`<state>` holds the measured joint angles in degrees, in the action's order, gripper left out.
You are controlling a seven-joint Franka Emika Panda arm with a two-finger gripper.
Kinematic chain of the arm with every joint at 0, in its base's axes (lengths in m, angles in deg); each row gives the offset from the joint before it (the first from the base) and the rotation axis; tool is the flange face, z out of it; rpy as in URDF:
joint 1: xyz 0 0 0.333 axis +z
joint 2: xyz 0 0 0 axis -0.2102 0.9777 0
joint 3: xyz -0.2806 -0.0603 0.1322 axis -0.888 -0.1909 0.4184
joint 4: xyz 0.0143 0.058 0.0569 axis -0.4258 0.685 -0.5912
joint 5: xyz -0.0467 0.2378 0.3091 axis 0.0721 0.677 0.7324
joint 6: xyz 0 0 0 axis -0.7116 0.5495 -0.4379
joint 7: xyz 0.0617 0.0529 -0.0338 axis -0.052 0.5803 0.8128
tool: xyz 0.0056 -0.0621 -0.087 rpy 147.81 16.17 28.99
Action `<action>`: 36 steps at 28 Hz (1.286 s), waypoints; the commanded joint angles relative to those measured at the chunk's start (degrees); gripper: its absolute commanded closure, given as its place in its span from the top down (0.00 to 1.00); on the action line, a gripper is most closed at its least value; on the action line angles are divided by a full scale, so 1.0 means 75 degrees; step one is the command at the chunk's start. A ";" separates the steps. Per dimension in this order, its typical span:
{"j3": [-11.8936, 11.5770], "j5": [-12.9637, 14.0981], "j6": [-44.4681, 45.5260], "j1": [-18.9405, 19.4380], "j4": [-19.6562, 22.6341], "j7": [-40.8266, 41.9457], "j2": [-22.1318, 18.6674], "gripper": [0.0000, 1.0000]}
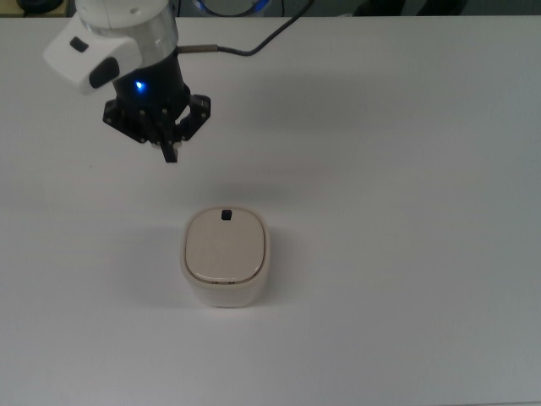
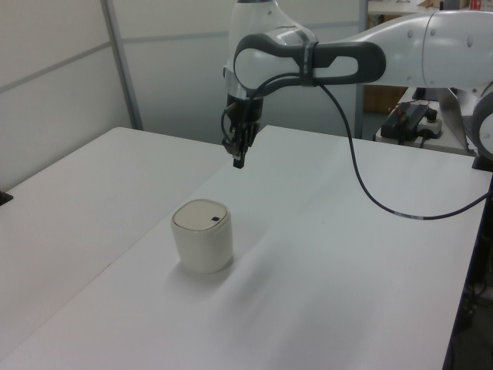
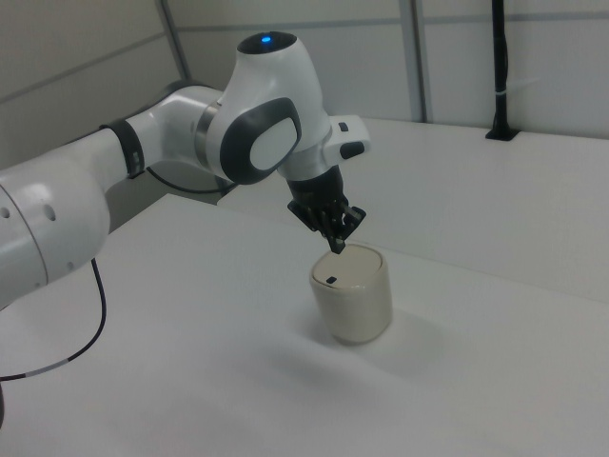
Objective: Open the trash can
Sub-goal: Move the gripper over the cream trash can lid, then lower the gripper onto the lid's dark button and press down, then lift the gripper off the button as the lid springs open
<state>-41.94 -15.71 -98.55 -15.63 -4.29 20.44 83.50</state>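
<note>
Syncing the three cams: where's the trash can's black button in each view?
Top view: black button at the lid's top edge, just left of picture centre.
Left view: button on the lid's right side, lower left of centre.
Right view: button at the lid's near left edge, right of centre.
Shared landmark: the gripper, above the table.

No readable text, label, brand, number or sign shows in any view.
</note>
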 commanded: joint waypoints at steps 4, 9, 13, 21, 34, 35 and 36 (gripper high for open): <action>0.0024 0.0133 -0.0954 0.0384 0.0126 -0.0034 0.0498 0.00; 0.0258 0.0098 -0.1222 0.0396 0.0102 -0.0034 0.0815 0.00; 0.0270 0.0075 -0.1434 0.0384 0.0126 -0.0022 0.0909 0.00; 0.0282 -0.0066 -0.1727 0.0454 0.0138 -0.0022 0.1307 0.00; 0.0270 -0.0360 -0.1739 0.0607 0.0290 -0.0034 0.1401 0.00; 0.0270 -0.0313 -0.1739 0.0595 0.0278 -0.0046 0.1378 0.00; 0.0259 -0.0277 -0.1727 0.0584 0.0267 -0.0046 0.1343 0.00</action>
<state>-39.88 -17.84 -110.43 -11.68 -3.79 20.31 93.89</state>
